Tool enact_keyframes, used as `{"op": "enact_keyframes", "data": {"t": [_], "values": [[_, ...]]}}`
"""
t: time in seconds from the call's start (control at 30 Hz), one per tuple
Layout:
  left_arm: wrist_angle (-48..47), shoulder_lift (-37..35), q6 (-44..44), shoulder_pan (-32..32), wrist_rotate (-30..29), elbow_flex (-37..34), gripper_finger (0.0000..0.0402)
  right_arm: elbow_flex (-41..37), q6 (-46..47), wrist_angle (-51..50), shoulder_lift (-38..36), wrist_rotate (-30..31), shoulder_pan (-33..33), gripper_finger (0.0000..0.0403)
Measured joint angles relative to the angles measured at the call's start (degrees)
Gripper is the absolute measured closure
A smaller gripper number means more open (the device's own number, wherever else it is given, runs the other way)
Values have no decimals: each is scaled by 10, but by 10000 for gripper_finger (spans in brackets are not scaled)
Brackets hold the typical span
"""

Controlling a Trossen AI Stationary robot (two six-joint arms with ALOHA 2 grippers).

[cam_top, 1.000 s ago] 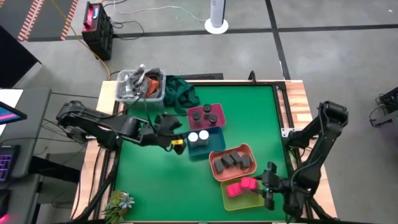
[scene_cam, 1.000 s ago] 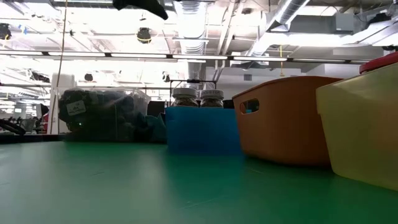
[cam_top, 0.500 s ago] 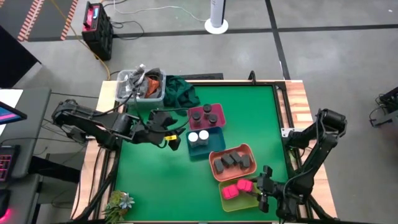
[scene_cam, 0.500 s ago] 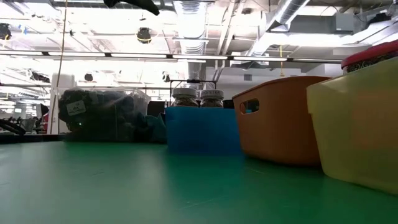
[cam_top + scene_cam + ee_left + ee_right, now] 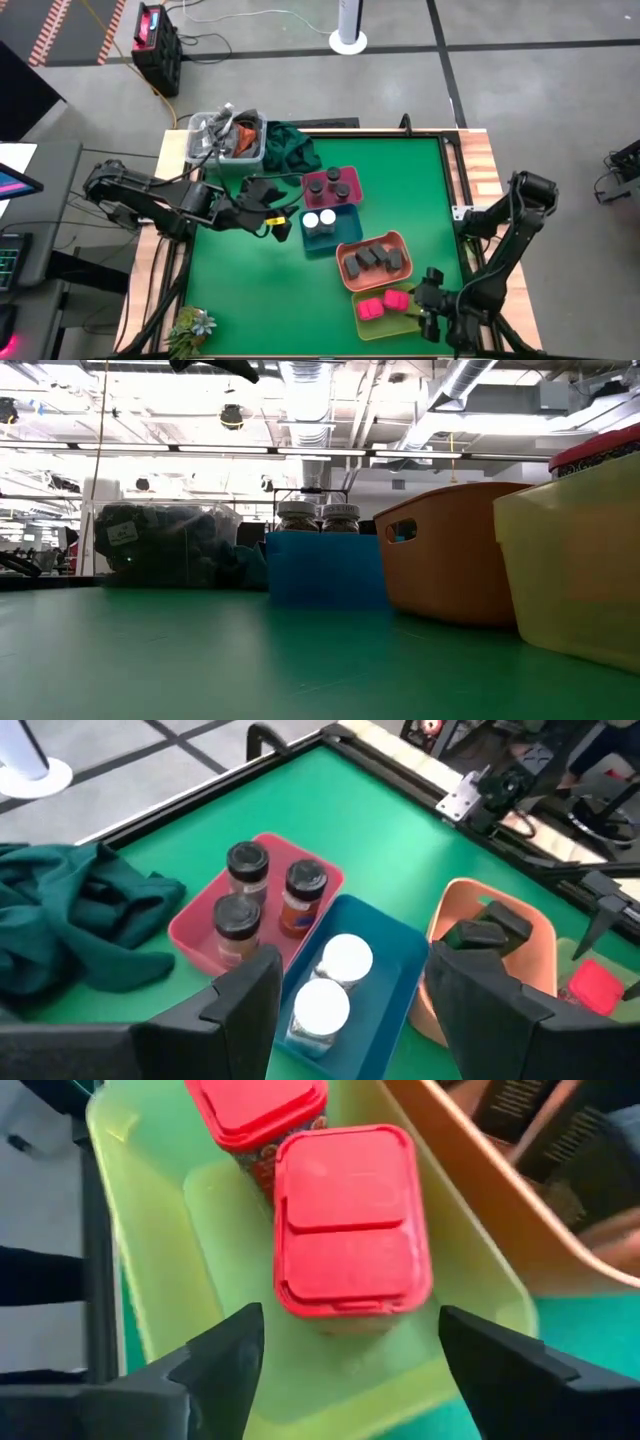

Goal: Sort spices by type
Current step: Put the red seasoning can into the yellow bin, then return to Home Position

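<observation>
Those pink spice tins (image 5: 350, 1230) look light, stiff and a bit slick, so I'd pinch one across its flat sides. Both sit in the yellow-green tray (image 5: 375, 324), lower right in the high view, where the right gripper (image 5: 350, 1370) hangs spread wide, holding nothing. Left gripper (image 5: 345, 1005) hovers open and empty over the mat just left of the blue tray (image 5: 390, 970) with two white-capped jars (image 5: 345, 960); dark-capped jars (image 5: 247, 865) fill the pink tray (image 5: 200, 935), grey boxes (image 5: 375, 258) the salmon tray (image 5: 397, 240).

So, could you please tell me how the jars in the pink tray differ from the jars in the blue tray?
The jars in the pink tray have dark caps; those in the blue tray have white caps. There are three dark-capped jars but only two white-capped jars. The dark-capped ones show brownish contents; the white-capped ones' contents are hard to tell. All are small, round and upright.
</observation>
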Motion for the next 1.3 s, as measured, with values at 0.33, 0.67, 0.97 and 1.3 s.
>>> {"op": "enact_keyframes", "data": {"t": [0.33,0.67,0.97,1.3], "values": [[55,0,94,-4,-3,0,169,0,14,-89,-178,38,-10,78],[185,-66,82,-4,41,-148,207,-164,-6,14,-443,130,-56,79],[256,-259,61,51,42,-332,249,-294,-182,217,-638,124,-224,95],[425,-388,87,195,141,-513,316,-380,-290,375,-715,-86,-529,102]]}}
